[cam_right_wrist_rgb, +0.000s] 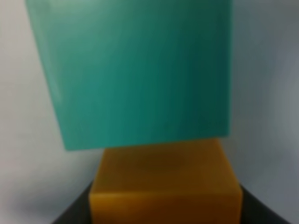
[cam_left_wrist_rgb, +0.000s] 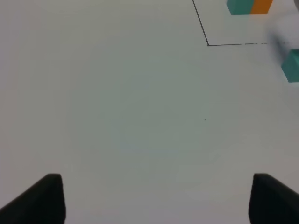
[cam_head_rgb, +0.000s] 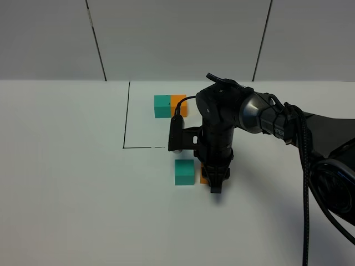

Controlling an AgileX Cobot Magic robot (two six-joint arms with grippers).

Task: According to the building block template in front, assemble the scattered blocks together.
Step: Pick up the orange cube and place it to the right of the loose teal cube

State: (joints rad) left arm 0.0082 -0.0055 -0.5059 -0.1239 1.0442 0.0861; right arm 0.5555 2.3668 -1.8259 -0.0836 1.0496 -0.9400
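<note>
The building block template (cam_head_rgb: 169, 106), a teal cube joined to an orange cube with teal on the left, sits at the back inside a black-lined area; it also shows in the left wrist view (cam_left_wrist_rgb: 250, 6). The loose teal cube (cam_head_rgb: 184, 172) rests on the table in front of the line. My right gripper (cam_head_rgb: 215, 180) points down and is shut on the loose orange cube (cam_head_rgb: 203, 178), held close to the teal cube's right side. In the right wrist view the orange cube (cam_right_wrist_rgb: 163, 182) sits between the fingers and is close to the teal cube (cam_right_wrist_rgb: 135, 70). My left gripper (cam_left_wrist_rgb: 158, 200) is open and empty over bare table.
A thin black outline (cam_head_rgb: 128, 116) marks the template area on the white table (cam_head_rgb: 66, 183). The right arm's body and cable (cam_head_rgb: 304, 183) stretch in from the right edge. The loose teal cube shows at the edge of the left wrist view (cam_left_wrist_rgb: 292, 65).
</note>
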